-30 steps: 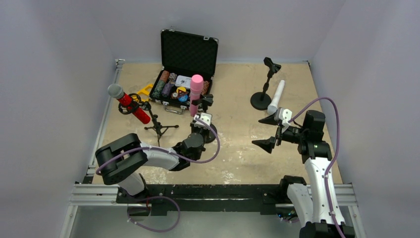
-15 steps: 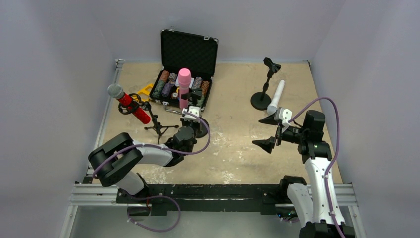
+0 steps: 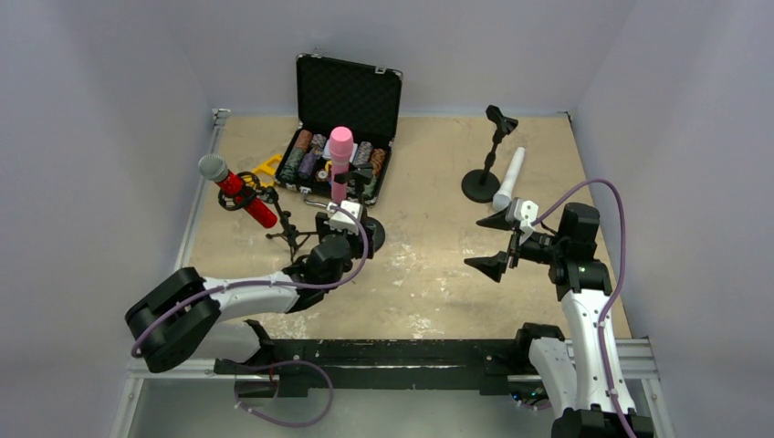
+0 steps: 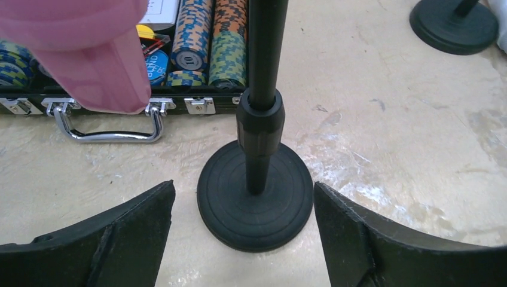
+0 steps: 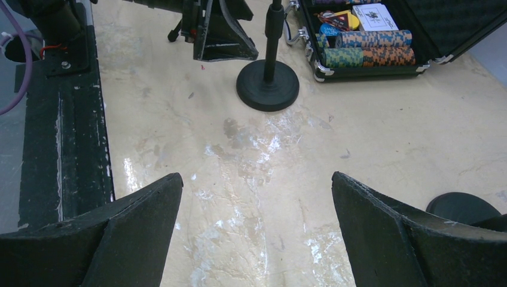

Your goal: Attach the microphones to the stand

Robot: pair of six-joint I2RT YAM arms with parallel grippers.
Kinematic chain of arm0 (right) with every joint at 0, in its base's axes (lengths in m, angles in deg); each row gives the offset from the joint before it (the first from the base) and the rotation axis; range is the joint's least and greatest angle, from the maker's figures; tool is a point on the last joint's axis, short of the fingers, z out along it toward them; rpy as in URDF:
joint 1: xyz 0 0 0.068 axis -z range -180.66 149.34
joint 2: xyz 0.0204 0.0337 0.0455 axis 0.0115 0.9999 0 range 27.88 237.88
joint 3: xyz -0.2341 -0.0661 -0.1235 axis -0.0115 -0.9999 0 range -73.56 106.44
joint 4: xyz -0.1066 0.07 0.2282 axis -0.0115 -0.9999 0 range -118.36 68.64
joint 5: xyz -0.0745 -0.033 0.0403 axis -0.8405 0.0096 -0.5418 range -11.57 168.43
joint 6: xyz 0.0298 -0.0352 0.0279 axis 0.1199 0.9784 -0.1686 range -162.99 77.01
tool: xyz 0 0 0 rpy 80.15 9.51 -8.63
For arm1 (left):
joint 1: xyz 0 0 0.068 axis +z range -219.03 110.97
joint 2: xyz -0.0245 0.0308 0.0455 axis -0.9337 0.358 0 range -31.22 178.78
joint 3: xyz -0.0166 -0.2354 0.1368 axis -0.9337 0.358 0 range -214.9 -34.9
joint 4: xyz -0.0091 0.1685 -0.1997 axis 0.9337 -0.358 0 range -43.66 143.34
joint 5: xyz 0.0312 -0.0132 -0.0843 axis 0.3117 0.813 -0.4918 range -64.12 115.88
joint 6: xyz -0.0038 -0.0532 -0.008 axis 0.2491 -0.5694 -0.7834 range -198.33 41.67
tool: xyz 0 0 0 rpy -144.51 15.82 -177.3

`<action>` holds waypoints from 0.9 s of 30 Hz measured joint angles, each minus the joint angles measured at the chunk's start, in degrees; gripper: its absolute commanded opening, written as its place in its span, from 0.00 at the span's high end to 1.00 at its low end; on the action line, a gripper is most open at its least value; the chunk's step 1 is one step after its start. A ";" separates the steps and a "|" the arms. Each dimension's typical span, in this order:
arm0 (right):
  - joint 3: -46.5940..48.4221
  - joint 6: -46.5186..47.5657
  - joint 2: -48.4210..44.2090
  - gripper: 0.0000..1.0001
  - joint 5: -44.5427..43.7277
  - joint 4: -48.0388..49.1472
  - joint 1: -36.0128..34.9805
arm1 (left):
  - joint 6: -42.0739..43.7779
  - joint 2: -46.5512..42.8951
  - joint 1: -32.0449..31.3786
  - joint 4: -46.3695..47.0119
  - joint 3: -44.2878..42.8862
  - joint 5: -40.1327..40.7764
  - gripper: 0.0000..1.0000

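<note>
Pink microphone [image 3: 339,157] on stand [image 4: 262,119], above wide-spread left claw [image 4: 243,190].

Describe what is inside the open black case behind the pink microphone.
Rows of poker chips and a white box lie in the case. In the top view the pink microphone and its stand cover the middle, so the rest there cannot be seen.

table [image 3: 429,274]: chip case [image 3: 349,91], tripod stand [image 3: 292,235], middle disc stand [image 4: 256,206], right disc stand [image 3: 480,186], white microphone [image 3: 509,178]
</note>
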 measured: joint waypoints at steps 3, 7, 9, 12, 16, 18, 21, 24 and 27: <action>0.00 0.04 0.00 0.01 0.00 0.00 0.00 | -1.25 -4.28 0.00 -5.81 -0.15 -2.69 0.10; 0.00 0.15 -0.02 0.01 0.00 0.00 0.07 | -1.75 -10.16 -0.42 -14.67 -0.70 -7.06 0.09; 0.00 0.17 -0.07 0.01 0.00 0.00 0.20 | -1.75 -13.14 -0.92 -18.84 -1.18 -9.09 0.09; 0.00 0.31 -0.07 0.01 -0.02 0.00 0.26 | -1.73 -16.94 -1.64 -24.41 -2.21 -11.72 0.09; 0.00 0.37 -0.07 0.01 -0.02 0.00 0.26 | -1.73 -21.29 -2.69 -31.39 -3.85 -14.99 0.08; 0.00 0.39 -0.07 0.01 -0.02 0.00 0.31 | -1.73 -23.67 -3.21 -35.10 -4.42 -16.39 0.08; 0.00 0.46 -0.07 0.01 -0.02 -0.02 0.31 | -1.75 -26.86 -3.78 -39.95 -5.16 -18.58 0.08; 0.00 0.85 -0.07 0.01 -0.02 -0.13 0.37 | -1.75 -29.77 -4.02 -44.26 -6.01 -21.42 0.08; 0.00 1.84 -0.07 0.01 -0.02 -0.94 0.61 | -1.73 -32.68 -4.04 -48.15 -6.73 -24.04 0.07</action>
